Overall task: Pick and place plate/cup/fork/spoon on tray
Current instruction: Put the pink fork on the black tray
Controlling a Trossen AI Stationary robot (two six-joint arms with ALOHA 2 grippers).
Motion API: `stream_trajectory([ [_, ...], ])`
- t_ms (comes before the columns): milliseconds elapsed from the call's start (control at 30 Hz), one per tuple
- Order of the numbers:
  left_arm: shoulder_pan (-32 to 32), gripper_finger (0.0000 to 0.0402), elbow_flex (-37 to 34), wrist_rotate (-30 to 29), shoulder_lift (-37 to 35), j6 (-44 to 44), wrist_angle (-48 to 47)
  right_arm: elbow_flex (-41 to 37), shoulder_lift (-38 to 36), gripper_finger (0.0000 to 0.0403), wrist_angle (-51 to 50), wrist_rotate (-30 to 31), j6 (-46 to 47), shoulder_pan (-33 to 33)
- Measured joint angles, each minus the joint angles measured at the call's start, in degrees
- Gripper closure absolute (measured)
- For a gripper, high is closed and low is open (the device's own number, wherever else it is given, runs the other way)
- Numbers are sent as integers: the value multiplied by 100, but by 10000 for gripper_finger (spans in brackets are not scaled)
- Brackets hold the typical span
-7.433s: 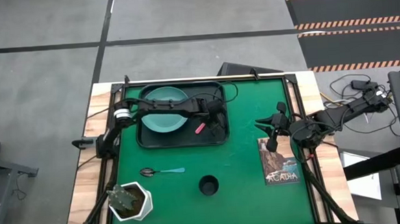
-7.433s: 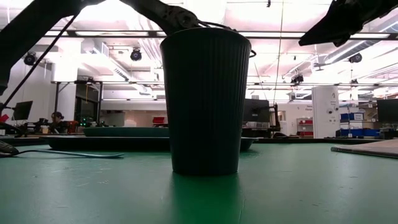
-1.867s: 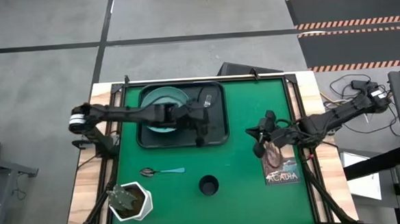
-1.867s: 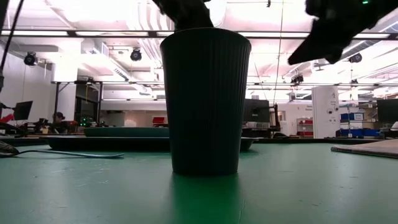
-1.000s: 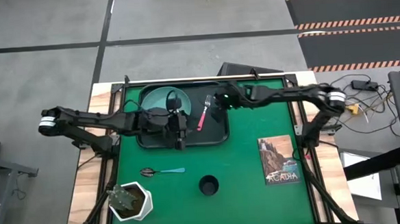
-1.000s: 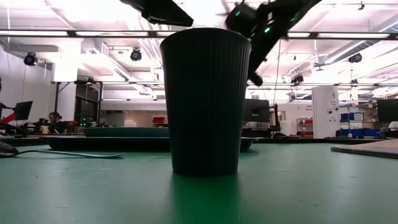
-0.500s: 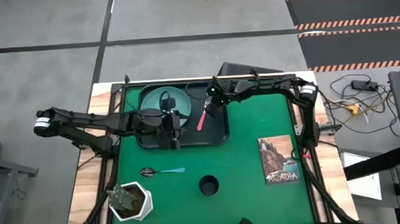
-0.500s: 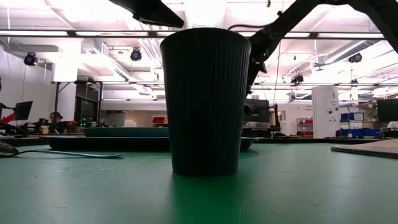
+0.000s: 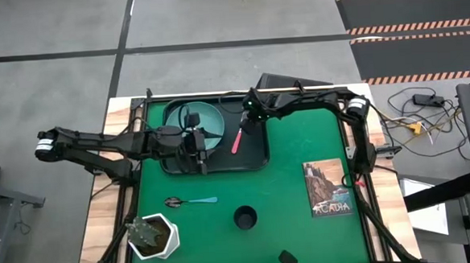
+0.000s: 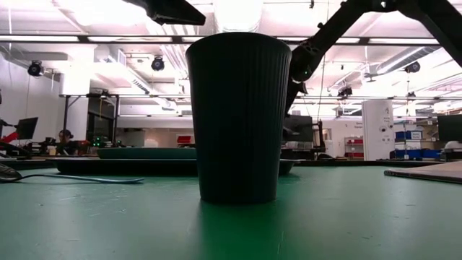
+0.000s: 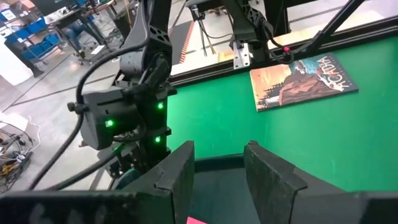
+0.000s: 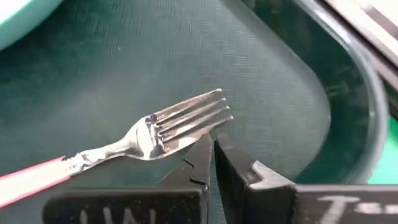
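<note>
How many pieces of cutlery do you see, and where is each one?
2. The fork lies inside the tray, beside the plate. The spoon lies on the green mat, between the tray and the plant pot. None seems hidden.

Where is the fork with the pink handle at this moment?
In the high view, the pink-handled metal fork lies inside the black rectangular tray, right of the round teal plate; the right hand, shut, is at its tines.
</note>
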Motion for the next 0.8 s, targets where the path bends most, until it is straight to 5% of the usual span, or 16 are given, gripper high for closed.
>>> stream_trajectory([
  [800, -4, 281, -2, -27, 11, 7, 11, -2, 303, 394, 773, 46, 7, 0],
])
